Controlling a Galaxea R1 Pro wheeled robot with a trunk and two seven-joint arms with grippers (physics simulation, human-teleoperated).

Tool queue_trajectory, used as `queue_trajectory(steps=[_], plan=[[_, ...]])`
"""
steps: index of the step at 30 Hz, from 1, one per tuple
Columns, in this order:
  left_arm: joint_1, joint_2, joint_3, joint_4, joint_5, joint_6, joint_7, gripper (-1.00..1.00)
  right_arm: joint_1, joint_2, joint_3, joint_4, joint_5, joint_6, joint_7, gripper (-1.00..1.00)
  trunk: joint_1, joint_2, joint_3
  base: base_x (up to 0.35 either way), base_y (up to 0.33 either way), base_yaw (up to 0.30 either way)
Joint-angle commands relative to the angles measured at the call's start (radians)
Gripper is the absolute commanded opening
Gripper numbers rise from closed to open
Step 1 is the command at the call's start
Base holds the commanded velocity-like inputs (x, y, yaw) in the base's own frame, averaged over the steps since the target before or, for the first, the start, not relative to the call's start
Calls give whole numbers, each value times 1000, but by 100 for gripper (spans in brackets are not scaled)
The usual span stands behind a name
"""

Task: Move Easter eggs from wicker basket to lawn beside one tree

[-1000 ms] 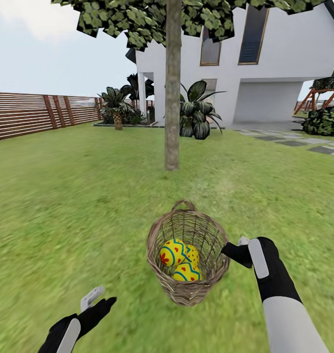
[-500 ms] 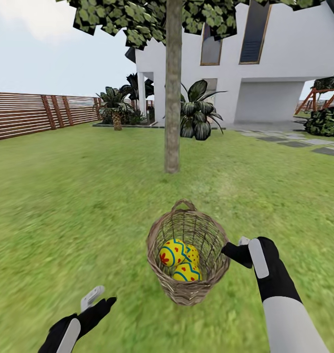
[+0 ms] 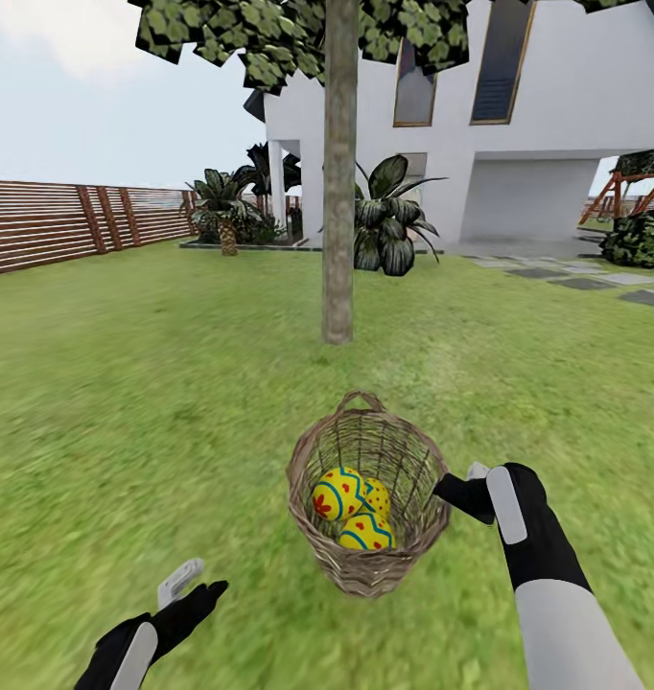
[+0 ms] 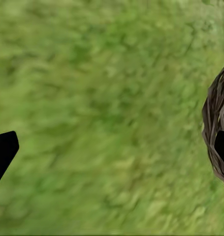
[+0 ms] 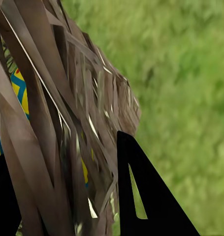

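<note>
The wicker basket hangs tilted in front of me, its rim pinched by my right gripper, which is shut on it. Three Easter eggs lie inside: one yellow egg on the left, a second egg below it and a third egg behind. In the right wrist view the basket weave sits between the fingers, with an egg showing through. My left gripper is open and empty, low over the lawn. The tree stands straight ahead beyond the basket.
A white house and broad-leaved plants lie behind the tree. A brown slatted fence runs along the far left. Grey paving stones lie at the far right. In the left wrist view, the basket's side passes over grass.
The whole view has shifted: the tree's base and house sit slightly lower and nearer, so the camera moved forward. Basket, eggs and both grippers keep their places in the picture.
</note>
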Motion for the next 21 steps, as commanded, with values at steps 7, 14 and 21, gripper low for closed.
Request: queue_trajectory(steps=[7,14,21], plan=[[-1,-1,5,-1,2,7,-4,100,-1,-3,-2,-1,-28,2,-6,-100,0,0,-1,332,0,0],[-1,-1,5,-1,2,7,-4,100,-1,-1,-2,-1,-28,2,-5,-100,0,0,-1,332,0,0],[0,-1,5,-1,2,8,-4,100,-1,0,-2,-1,-28,2,-5,-100,0,0,-1,332,0,0]])
